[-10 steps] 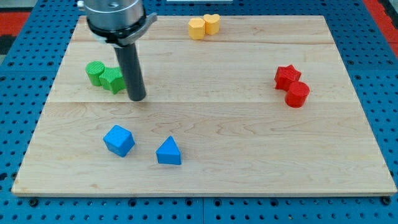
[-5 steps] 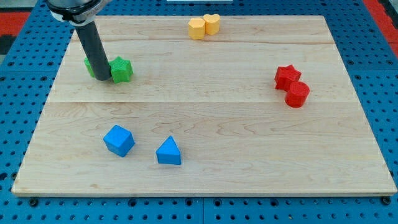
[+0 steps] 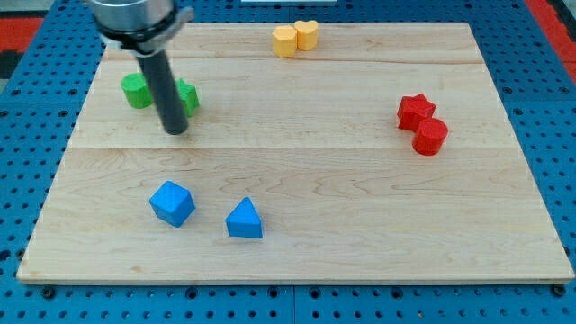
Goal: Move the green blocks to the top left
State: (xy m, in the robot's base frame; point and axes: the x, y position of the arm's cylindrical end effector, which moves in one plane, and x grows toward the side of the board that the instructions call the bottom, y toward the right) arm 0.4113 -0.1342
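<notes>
Progress: partial. 2 green blocks, left (image 3: 136, 91) and right (image 3: 186, 96), sit apart, short of top-left corner. My tip (image 3: 175, 130), holding nothing, just below them.

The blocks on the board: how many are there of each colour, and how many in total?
Green blocks: 2
Yellow blocks: 2
Red blocks: 2
Blue blocks: 2
Total: 8
</notes>
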